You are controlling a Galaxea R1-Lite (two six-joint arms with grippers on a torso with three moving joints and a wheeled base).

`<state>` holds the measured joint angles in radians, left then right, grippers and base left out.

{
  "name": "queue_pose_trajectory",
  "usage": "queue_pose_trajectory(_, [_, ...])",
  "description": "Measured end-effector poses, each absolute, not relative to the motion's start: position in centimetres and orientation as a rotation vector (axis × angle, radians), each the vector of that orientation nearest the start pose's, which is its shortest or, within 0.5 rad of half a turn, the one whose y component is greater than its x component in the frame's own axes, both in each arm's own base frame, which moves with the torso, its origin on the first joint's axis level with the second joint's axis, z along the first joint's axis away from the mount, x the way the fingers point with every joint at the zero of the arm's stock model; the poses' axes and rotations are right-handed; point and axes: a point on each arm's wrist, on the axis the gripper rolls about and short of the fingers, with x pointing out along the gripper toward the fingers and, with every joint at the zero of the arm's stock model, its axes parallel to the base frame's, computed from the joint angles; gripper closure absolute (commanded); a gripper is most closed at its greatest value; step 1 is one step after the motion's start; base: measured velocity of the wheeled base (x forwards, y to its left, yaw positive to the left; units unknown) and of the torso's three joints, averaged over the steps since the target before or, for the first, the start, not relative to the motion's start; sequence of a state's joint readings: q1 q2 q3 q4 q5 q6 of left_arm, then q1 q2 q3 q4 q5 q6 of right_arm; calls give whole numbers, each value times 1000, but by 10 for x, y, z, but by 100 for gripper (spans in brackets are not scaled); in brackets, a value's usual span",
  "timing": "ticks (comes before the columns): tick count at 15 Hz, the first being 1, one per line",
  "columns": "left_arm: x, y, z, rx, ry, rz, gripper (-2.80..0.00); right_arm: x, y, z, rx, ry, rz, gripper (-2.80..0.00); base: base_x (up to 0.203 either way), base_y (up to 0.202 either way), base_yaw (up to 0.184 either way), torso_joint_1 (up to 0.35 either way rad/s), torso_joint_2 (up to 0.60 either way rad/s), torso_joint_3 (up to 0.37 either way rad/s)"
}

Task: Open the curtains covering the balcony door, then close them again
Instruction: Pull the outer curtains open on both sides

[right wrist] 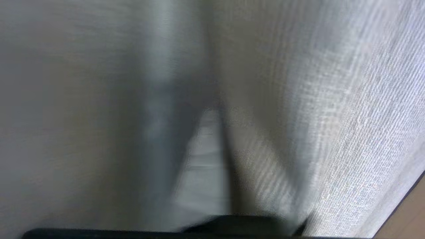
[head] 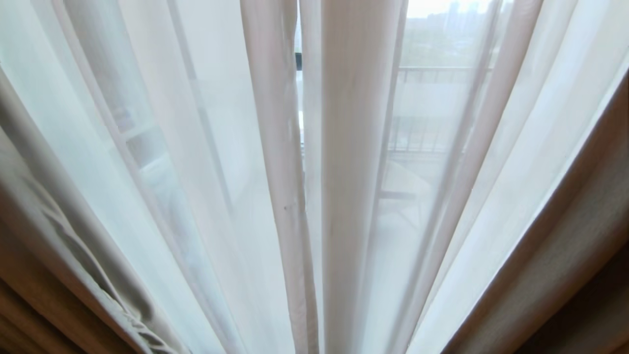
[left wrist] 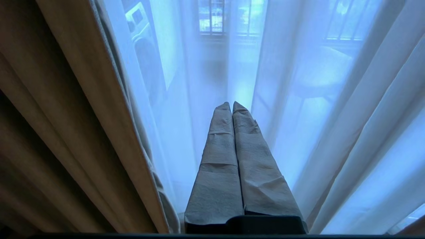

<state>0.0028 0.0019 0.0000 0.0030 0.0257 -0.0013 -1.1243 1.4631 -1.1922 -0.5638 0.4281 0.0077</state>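
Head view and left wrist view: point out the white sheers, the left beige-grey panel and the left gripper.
white sheers [head: 354, 196], head view, on a central hanging fold.
left beige-grey panel [left wrist: 79, 109], left wrist view, on its broad front fold.
left gripper [left wrist: 231, 107], left wrist view, at its closed wrapped fingertips.

We see sheer white woven curtain fabric [right wrist: 348, 126] filling the frame, blurred toward nine o'clock; at six o'clock one pale wrapped finger [right wrist: 204, 159] lies against it.
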Motion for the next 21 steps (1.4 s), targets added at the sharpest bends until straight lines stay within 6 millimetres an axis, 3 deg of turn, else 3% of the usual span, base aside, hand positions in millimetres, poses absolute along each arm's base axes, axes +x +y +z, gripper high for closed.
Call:
queue_pose_trajectory(7, [-23,1,75,-1,5,28,0,108,-205,350,-207,-216,-698,-280,0,0,0,0,0,0])
queue_pose_trajectory(17, [-23,1,75,-1,5,29,0,74,-137,335,-227,-234,-710,-280,0,0,0,0,0,0])
queue_pose_trajectory(21, [-23,1,75,-1,5,28,0,68,-121,330,-233,-241,-693,-280,0,0,0,0,0,0])
